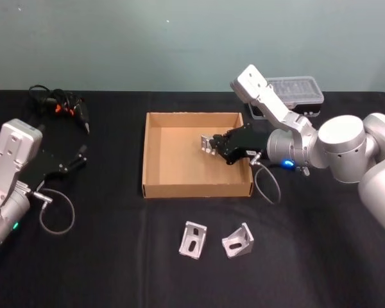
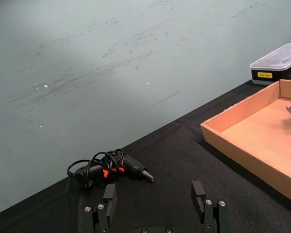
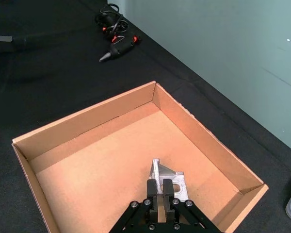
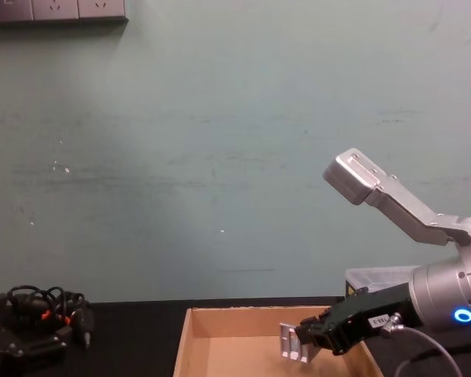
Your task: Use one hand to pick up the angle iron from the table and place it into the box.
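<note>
My right gripper (image 1: pixel 214 146) reaches over the tan cardboard box (image 1: pixel 144 154) and is shut on a silver angle iron (image 1: pixel 206 144). In the right wrist view the angle iron (image 3: pixel 170 177) sits between the shut gripper (image 3: pixel 161 187) fingers, above the box floor (image 3: pixel 97 170) near its right wall. From the chest, the angle iron (image 4: pixel 292 343) hangs about level with the box rim (image 4: pixel 185 334). Two more angle irons (image 1: pixel 192 239) (image 1: pixel 239 240) lie on the black table (image 1: pixel 115 256) in front of the box. My left gripper (image 1: pixel 82 156) (image 2: pixel 154 194) stands open at the far left, empty.
A clear-lidded plastic case (image 1: pixel 295 93) (image 2: pixel 276 60) sits behind the box's right corner. A tangle of black cables with orange bits (image 1: pixel 61 106) (image 2: pixel 109 167) (image 3: pixel 115 36) lies at the back left.
</note>
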Robot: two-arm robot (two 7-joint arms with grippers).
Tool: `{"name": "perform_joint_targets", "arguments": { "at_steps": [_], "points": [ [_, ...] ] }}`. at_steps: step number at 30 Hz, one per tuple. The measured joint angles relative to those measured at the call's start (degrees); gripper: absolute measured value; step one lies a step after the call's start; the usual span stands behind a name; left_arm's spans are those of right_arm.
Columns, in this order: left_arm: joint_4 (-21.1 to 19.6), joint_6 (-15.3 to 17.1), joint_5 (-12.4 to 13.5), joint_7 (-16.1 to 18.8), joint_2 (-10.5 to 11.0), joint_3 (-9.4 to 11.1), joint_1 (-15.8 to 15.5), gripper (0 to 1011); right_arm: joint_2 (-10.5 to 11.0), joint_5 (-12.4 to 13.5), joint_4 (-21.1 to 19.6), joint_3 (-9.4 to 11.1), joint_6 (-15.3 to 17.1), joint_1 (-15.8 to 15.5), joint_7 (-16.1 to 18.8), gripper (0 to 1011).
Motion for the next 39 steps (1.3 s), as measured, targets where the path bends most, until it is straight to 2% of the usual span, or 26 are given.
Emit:
{"name": "perform_joint_targets", "arguments": {
  "at_steps": [8, 10, 17, 18, 20, 21, 23, 24, 28, 31, 37, 39],
  "points": [
    [0.0, 0.0, 0.0, 0.0, 0.0, 0.0, 0.0, 1011, 0.1, 0.1, -0.2, 0.0, -0.1, 0.0, 0.0, 87],
    [0.0, 0.0, 0.0, 0.0, 0.0, 0.0, 0.0, 1011, 0.1, 0.1, -0.2, 0.0, -0.1, 0.0, 0.0, 123],
    [0.0, 0.0, 0.0, 0.0, 0.0, 0.0, 0.0, 1011, 0.1, 0.1, -0.3, 0.0, -0.2, 0.0, 0.0, 324],
    [0.0, 0.0, 0.0, 0.0, 0.0, 0.0, 0.0, 1011, 0.1, 0.1, -0.3, 0.0, -0.2, 0.0, 0.0, 383],
    [0.0, 0.0, 0.0, 0.0, 0.0, 0.0, 0.0, 1012, 0.1, 0.1, -0.3, 0.0, -0.2, 0.0, 0.0, 411],
    [0.0, 0.0, 0.0, 0.0, 0.0, 0.0, 0.0, 1011, 0.2, 0.1, -0.3, 0.0, -0.2, 0.0, 0.0, 483],
    [0.0, 0.0, 0.0, 0.0, 0.0, 0.0, 0.0, 1011, 0.2, 0.1, -0.4, 0.0, -0.2, -0.1, 0.0, 522],
    [0.0, 0.0, 0.0, 0.0, 0.0, 0.0, 0.0, 1011, 0.2, 0.1, -0.4, 0.0, -0.2, -0.1, 0.0, 583],
    [0.0, 0.0, 0.0, 0.0, 0.0, 0.0, 0.0, 1011, 0.2, 0.2, -0.4, 0.0, -0.3, -0.1, 0.0, 663],
    [0.0, 0.0, 0.0, 0.0, 0.0, 0.0, 0.0, 1011, 0.2, 0.2, -0.4, 0.0, -0.3, -0.1, 0.0, 801],
    [0.0, 0.0, 0.0, 0.0, 0.0, 0.0, 0.0, 1011, 0.4, 0.1, -0.7, 0.2, -0.8, -0.3, 0.1, 931],
    [0.0, 0.0, 0.0, 0.0, 0.0, 0.0, 0.0, 1011, 0.7, -0.1, -1.2, 0.4, -1.5, -0.6, 0.2, 1003]
  ]
}}
